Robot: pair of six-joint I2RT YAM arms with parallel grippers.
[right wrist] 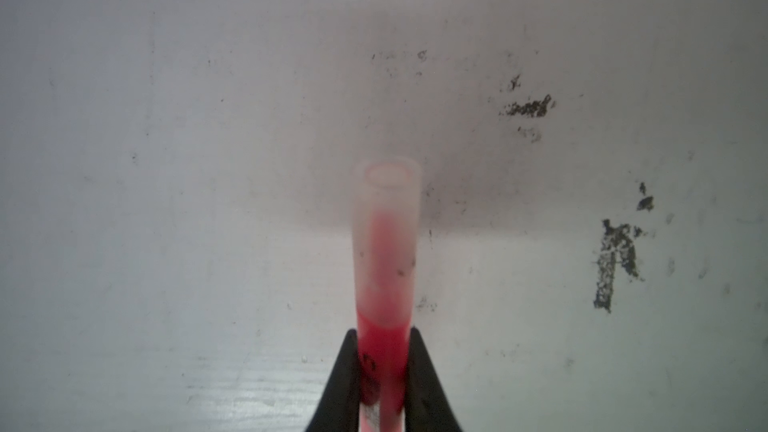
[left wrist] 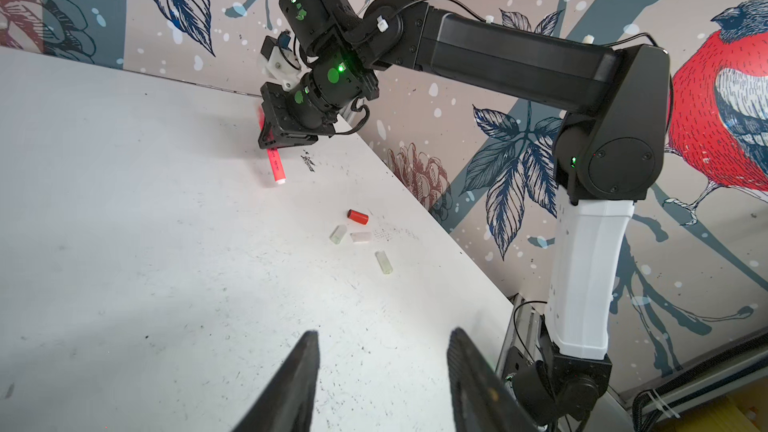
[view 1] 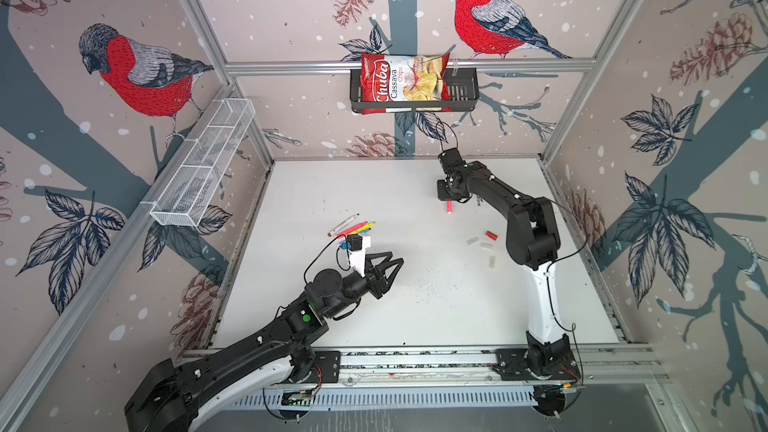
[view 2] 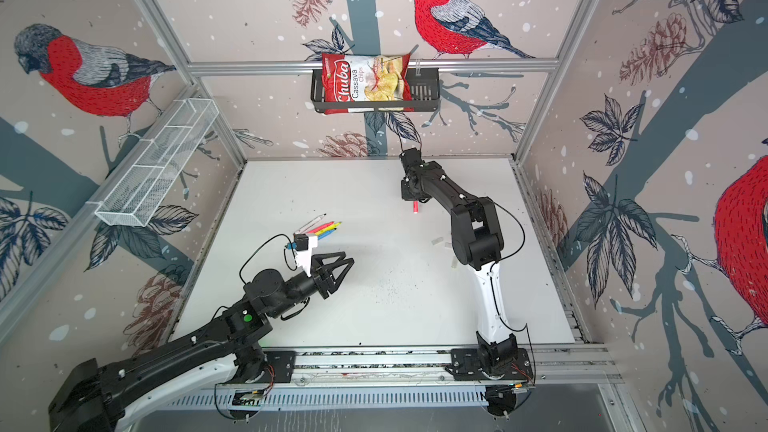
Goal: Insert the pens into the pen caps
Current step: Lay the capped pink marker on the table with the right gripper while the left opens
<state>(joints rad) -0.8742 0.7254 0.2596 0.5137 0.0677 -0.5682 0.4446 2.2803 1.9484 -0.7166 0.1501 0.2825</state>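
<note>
- Surface (view 1: pixel 332 184) (view 2: pixel 311 184): white and scuffed, it carries every loose thing of the task.
- Left arm (view 1: pixel 257 338) (view 2: pixel 187 342): it reaches in from the near left corner. The left jaws stand apart above the left middle of the surface. The left wrist view shows only bare surface between the two fingers (left wrist: pixel 299 376).
- Right arm (view 1: pixel 536 297) (view 2: pixel 490 297): it stretches to the far right part of the surface with the wrist turned downward. The right jaws are clamped on the pink pen.
- Loose pens (view 1: pixel 353 227) (view 2: pixel 322 227): these form a close cluster of a white-barrelled pen (view 1: pixel 343 225) and coloured ones, lying flat. They sit just beyond the left wrist camera, beside the left jaws rather than between them, and well apart from the right jaws.
- Pink pen (view 1: pixel 449 206) (left wrist: pixel 276 166) (right wrist: pixel 382 351): its barrel is pinched between the right jaws and its free end points toward the near edge of the surface. Contact with the surface cannot be told.
- Fitted cap (right wrist: pixel 386 209): this translucent cap is seated over the pink pen's free end, clear of the jaws.
- Red cap (view 1: pixel 491 235) (left wrist: pixel 358 216): it lies on its side near the right arm's elbow, nearer the camera than the right jaws.
- Translucent caps (view 1: pixel 472 241) (view 1: pixel 486 246) (view 1: pixel 492 261): all three lie loose just beside the red cap, apart from both pairs of jaws.
</note>
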